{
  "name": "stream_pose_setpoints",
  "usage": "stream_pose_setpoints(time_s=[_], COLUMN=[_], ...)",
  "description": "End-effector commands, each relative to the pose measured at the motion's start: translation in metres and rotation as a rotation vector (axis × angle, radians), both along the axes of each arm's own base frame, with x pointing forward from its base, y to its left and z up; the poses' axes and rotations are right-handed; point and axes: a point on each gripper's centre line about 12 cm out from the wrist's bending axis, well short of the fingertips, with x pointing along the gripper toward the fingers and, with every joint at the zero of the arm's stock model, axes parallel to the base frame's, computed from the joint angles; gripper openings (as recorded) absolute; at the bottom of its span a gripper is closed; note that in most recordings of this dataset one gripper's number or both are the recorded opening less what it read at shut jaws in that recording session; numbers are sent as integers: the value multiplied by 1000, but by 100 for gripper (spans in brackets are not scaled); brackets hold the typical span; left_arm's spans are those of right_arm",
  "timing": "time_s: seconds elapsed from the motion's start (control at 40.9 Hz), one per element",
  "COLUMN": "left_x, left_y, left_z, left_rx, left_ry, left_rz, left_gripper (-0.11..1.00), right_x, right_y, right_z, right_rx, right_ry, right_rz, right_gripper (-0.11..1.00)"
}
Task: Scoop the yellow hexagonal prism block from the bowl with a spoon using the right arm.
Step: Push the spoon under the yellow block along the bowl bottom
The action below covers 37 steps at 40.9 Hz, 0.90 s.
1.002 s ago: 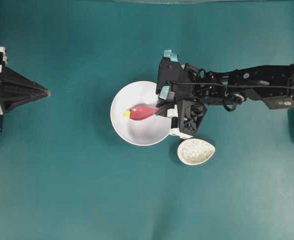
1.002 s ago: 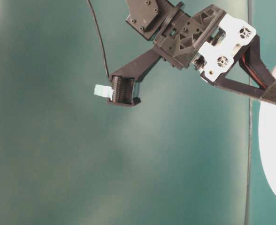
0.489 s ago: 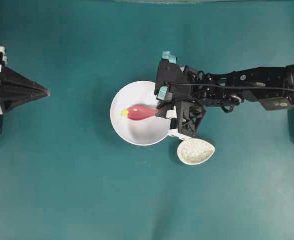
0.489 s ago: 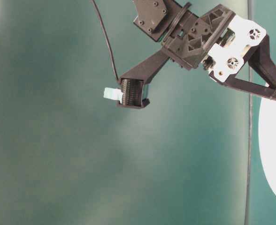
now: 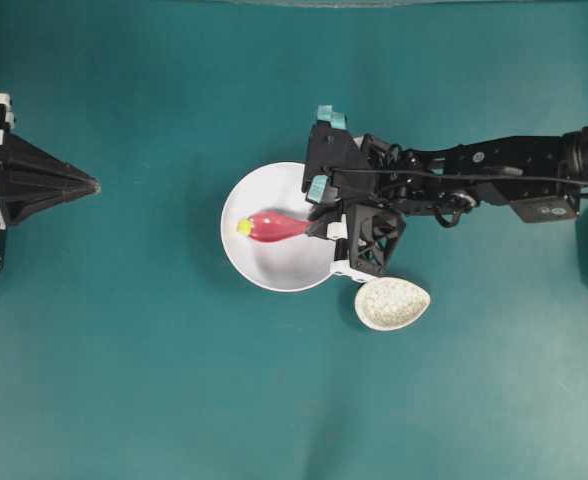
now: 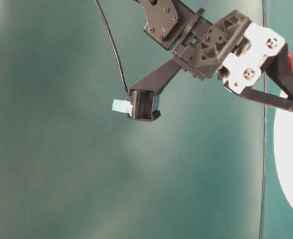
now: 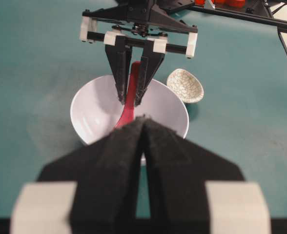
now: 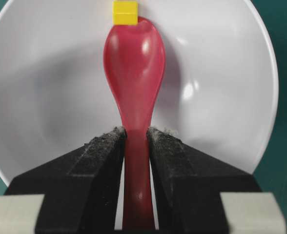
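The white bowl [image 5: 274,268] sits mid-table. My right gripper [image 5: 314,225] hangs over its right rim, shut on the handle of the pink-red spoon [image 5: 271,227]. The scoop lies inside the bowl and points left. In the right wrist view the fingers [image 8: 104,146] clamp the handle of the spoon [image 8: 134,63]. The yellow block [image 8: 125,12] rests against the scoop's tip on the wall of the bowl [image 8: 216,97]. From overhead the block [image 5: 244,227] is near the bowl's left side. My left gripper [image 5: 94,185] stays shut far to the left, holding nothing.
A speckled beige spoon rest [image 5: 392,303] lies just right of and below the bowl, under the right arm's wrist. The left wrist view shows it as well, the spoon rest [image 7: 185,87] behind the bowl [image 7: 92,109]. Teal table surface surrounds everything.
My right gripper has slid left with the spoon. The scoop tip has pushed the yellow block leftward across the bowl. The left gripper has not moved.
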Motion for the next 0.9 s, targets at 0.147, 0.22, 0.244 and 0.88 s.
stream_pose_setpoints(time_s=[0.147,0.22,0.244,0.88], left_x=[1,1,1,1], left_y=[0,0,0,0], left_z=[6,6,6,6], left_rx=[1,1,1,1], left_ry=[-17,-17,-18,-17], left_rz=[1,1,1,1], left_gripper=[-1,-1,-1,-1], right_x=[9,9,9,9], right_y=[1,1,1,1], right_z=[12,11,11,11], right_rx=[6,5,7,6], right_ry=[-18,-17,-17,-18], right_rz=[4,5,4,4], right_gripper=[25,25,25,25])
